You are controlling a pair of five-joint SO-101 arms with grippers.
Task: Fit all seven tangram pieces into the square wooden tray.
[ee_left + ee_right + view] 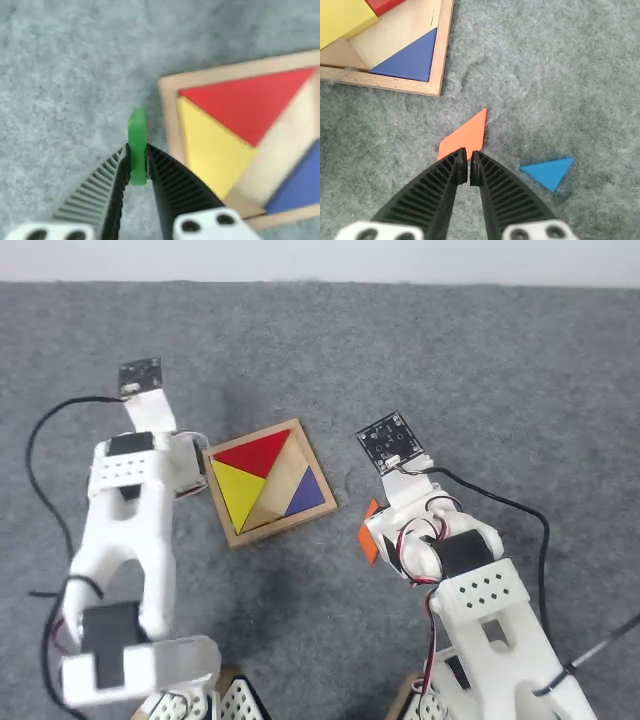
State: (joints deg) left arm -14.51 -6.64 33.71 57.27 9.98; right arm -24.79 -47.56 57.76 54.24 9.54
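Three pieces sit in the square wooden tray [283, 475], which lies turned at an angle on the grey carpet [480, 360] between the two arms. We identify a red triangle [255, 453] at the far side of the tray. A yellow triangle [236, 495] sits at its left side, meeting the red one along one edge. A dark blue triangle [306, 495] sits at its right corner. A strip of bare wood separates the blue triangle from the other two pieces.

The left arm [130, 510] stands left of the tray. The left claw [136, 152] is clamped on a green piece [137, 124]. The piece stands on edge between the ribbed jaws, with its far end projecting beyond the tips. It is outside the tray, just beside the left rim, over the carpet. We cannot tell whether it touches the carpet.

The right arm [480, 600] stands right of the tray, toward the near side. The right claw [469, 159] has its jaws closed together, leaving a thin slit, and it grips nothing. The tips are at the near end of an orange piece [466, 134], a parallelogram lying flat on the carpet. This piece is right of the tray's near right corner and apart from it. We cannot tell whether the tips touch it.

One light blue triangle [547, 171] lies flat on the carpet near the orange piece, apart from it and farther from the tray.
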